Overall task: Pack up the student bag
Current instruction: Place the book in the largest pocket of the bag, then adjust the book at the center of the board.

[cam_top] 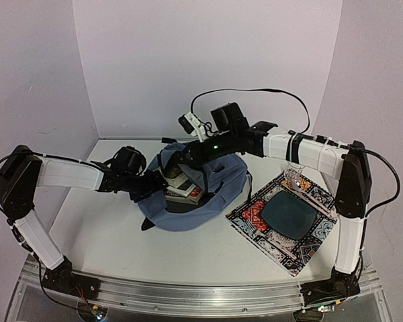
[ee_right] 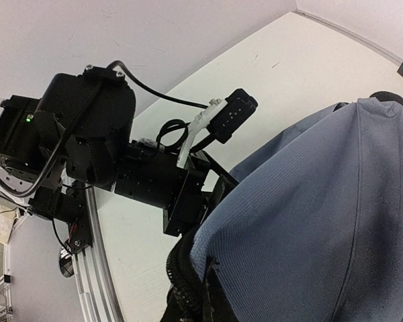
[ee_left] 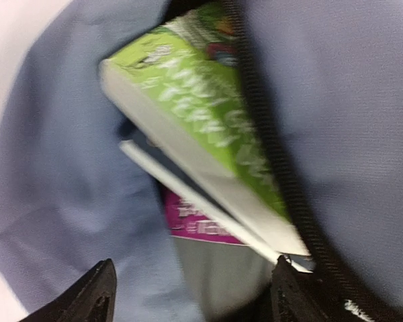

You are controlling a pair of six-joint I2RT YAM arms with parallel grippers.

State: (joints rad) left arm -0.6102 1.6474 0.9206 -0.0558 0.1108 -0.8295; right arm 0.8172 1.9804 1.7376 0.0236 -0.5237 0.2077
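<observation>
Student bag (cam_top: 218, 191): slate-blue, slumped, top opening agape.

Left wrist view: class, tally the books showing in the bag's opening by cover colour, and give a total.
Green books: 1
Magenta books: 1
Total: 2, inside the student bag. A thin white edge between them may be a third; its cover is hidden.

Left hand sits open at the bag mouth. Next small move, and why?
Likely draw the left hand straight back out of the student bag: it is open and empty, the green book already lies inside, and the right hand pinches the rim open. A dark flat item waits on the patterned mat.
</observation>
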